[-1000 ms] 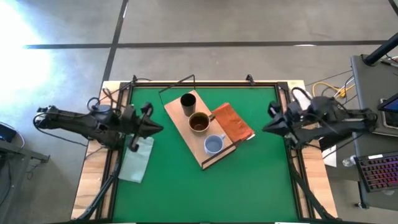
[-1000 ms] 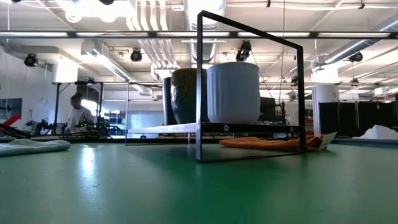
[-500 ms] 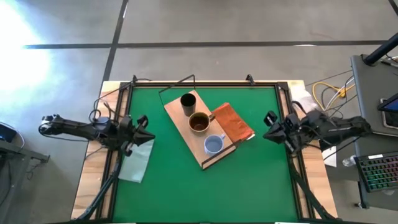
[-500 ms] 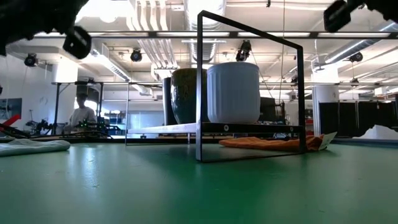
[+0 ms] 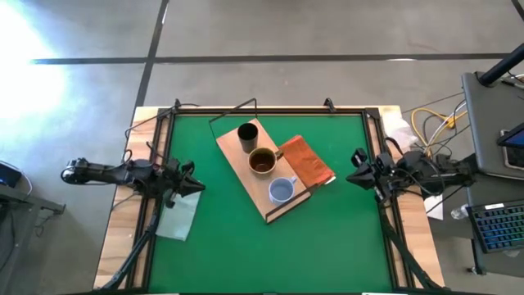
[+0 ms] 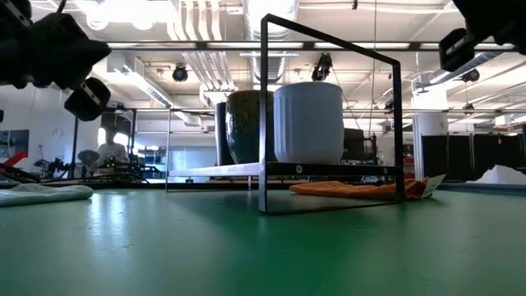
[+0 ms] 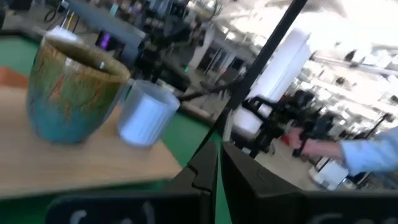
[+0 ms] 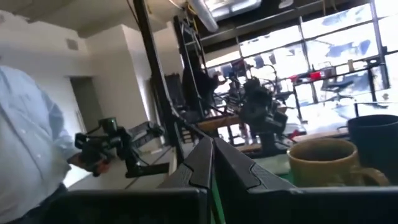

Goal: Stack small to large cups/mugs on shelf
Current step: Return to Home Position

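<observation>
The green table (image 5: 327,246) carries the light-wood shelf (image 5: 237,157), which lies diagonally at its centre. The left gripper (image 5: 196,186) hangs at the left table edge, by a pale cloth (image 5: 178,215), and the right gripper (image 5: 352,175) at the right edge. Both have the fingers pressed together and hold nothing. On the shelf three vessels stand in a row: the pale blue mug (image 5: 282,190) at the near end, the brown mug (image 5: 262,161) in the middle, the black cup (image 5: 247,135) at the far end.
</observation>
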`<action>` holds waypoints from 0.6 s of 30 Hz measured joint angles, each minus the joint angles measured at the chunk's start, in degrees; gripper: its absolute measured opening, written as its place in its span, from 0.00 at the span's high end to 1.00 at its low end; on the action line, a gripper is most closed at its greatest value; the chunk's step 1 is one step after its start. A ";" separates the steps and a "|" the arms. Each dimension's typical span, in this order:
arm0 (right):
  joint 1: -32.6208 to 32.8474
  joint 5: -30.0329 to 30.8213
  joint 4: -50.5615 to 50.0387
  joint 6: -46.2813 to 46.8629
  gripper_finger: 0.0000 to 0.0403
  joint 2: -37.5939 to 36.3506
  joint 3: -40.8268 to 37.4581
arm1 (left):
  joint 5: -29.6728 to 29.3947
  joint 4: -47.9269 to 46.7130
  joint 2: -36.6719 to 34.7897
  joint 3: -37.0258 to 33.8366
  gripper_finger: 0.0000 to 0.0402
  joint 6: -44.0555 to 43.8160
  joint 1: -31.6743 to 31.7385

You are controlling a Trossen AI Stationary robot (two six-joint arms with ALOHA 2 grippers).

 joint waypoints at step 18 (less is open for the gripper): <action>-0.75 2.29 4.85 -0.01 0.98 0.42 -6.27 | -1.17 -4.17 1.18 -0.07 0.99 0.16 0.49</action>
